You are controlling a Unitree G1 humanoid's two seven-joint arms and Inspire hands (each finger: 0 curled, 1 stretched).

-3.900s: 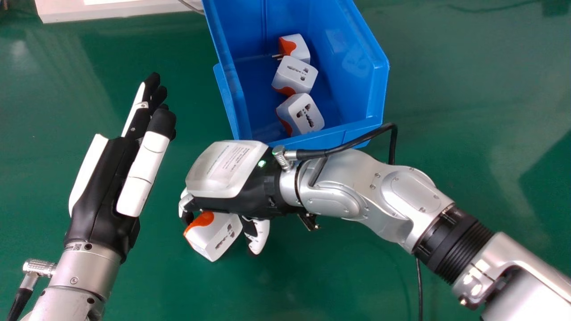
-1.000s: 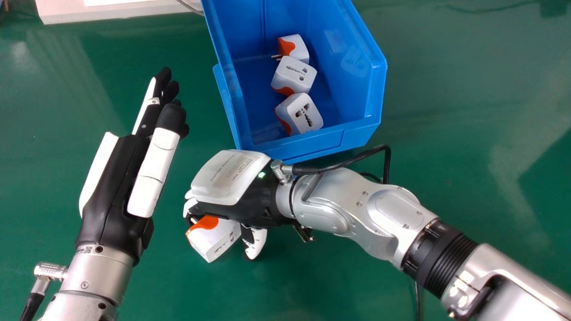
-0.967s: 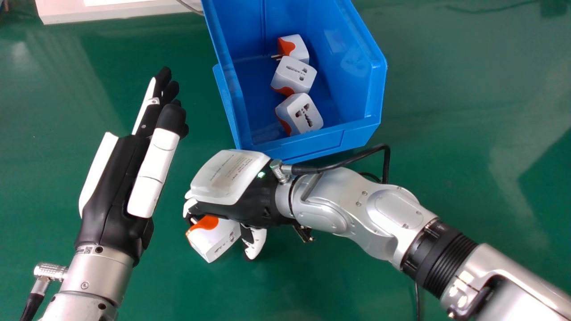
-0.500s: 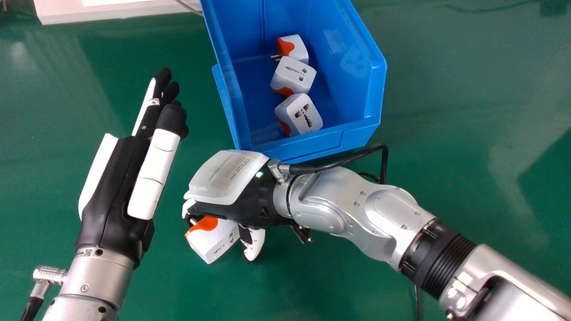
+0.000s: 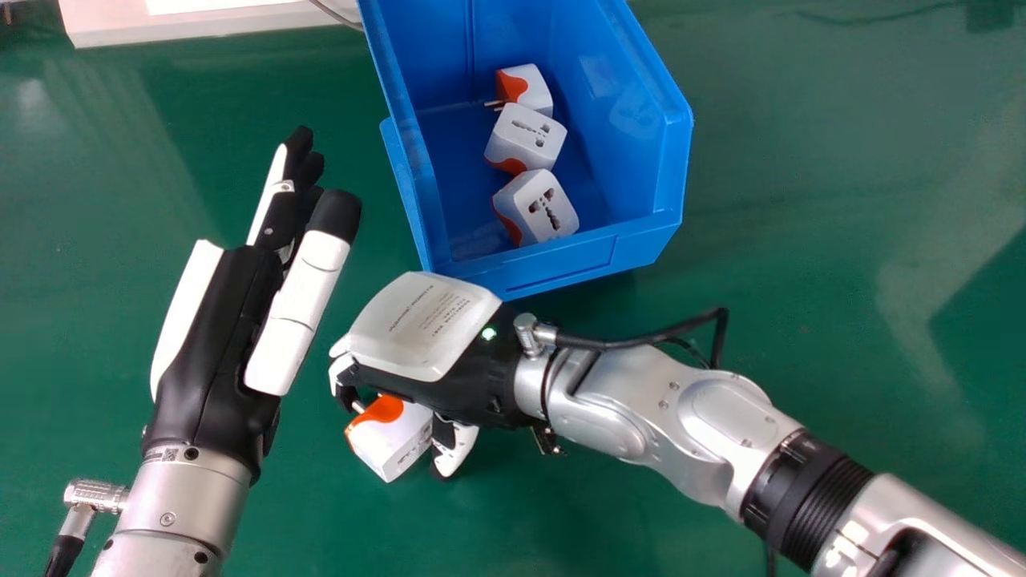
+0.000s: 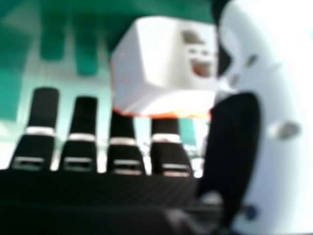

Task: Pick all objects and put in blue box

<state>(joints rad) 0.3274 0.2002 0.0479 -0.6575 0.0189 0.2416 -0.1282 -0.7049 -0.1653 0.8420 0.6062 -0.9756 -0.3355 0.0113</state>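
In the head view my right hand (image 5: 449, 353) is low over the table, palm down, fingers relaxed and open. A white and orange plug adapter (image 5: 393, 441) sits between its fingers and thumb, partly hidden under the hand. The right hand view shows this adapter (image 6: 161, 63) beside the thumb of my right hand (image 6: 234, 147), covering the tips of some fingers. Three similar adapters lie inside the blue box (image 5: 561, 260): one near the front (image 5: 541, 210), one in the middle (image 5: 525, 136) and one behind (image 5: 529, 86). My left hand (image 5: 216, 328) stays at the left, open, holding nothing.
The blue box stands just beyond my right hand, its front wall close to that hand's back. A black cable (image 5: 641, 340) loops above the right wrist. A white object (image 5: 200, 28) lies at the table's far left edge. Green table (image 5: 801, 240) extends to the right.
My right wrist and forearm have shifted right and slightly nearer. The adapter under the hand has moved a little the same way. My left hand's thumb has swung right, farther from its fingers.
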